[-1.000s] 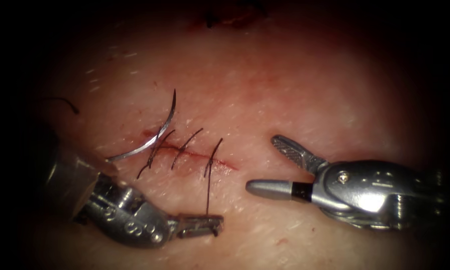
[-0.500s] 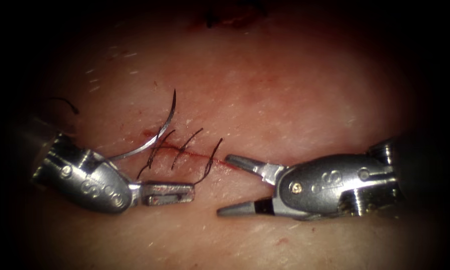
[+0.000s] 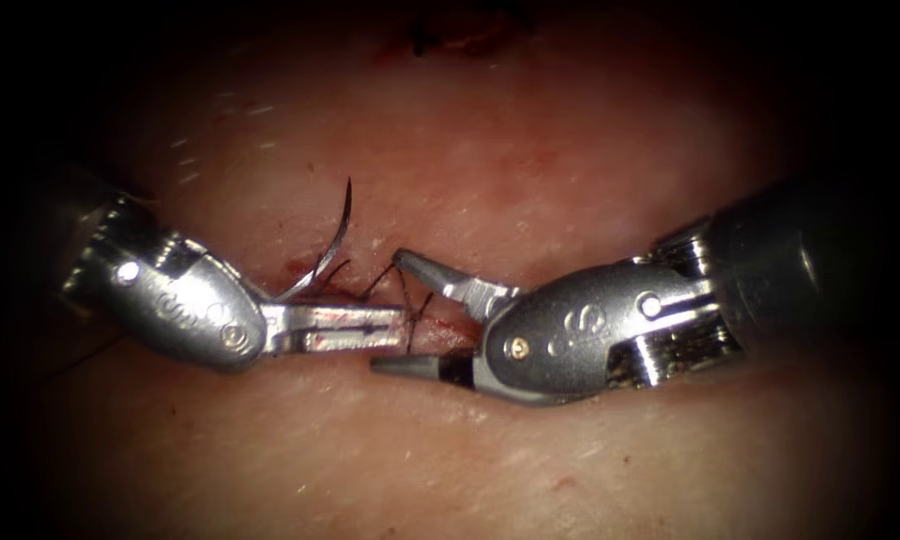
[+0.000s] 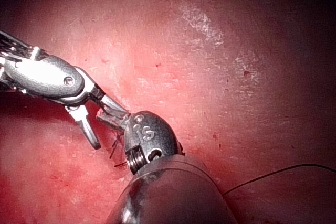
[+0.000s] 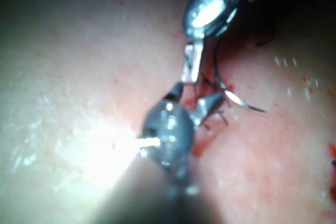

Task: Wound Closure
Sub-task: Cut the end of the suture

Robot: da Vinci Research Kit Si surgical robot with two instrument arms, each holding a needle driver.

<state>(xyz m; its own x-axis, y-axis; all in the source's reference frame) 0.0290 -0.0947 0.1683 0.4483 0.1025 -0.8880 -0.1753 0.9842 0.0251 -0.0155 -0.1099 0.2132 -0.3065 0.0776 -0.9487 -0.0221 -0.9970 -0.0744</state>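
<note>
Right claw (image 3: 402, 312) gapes around the thread (image 3: 411, 312) that left claw (image 3: 395, 325) clamps; needle (image 3: 328, 250) lies free beside.

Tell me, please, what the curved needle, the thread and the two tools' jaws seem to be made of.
The needle, lying free on the tissue, looks like thin polished steel: a bright glint runs along its curve. The thread, held by the left tool, looks like a dark matte filament; fibre unclear. The right tool, jaws open and empty, and the left tool seem brushed metal, grey with soft highlights.
</note>
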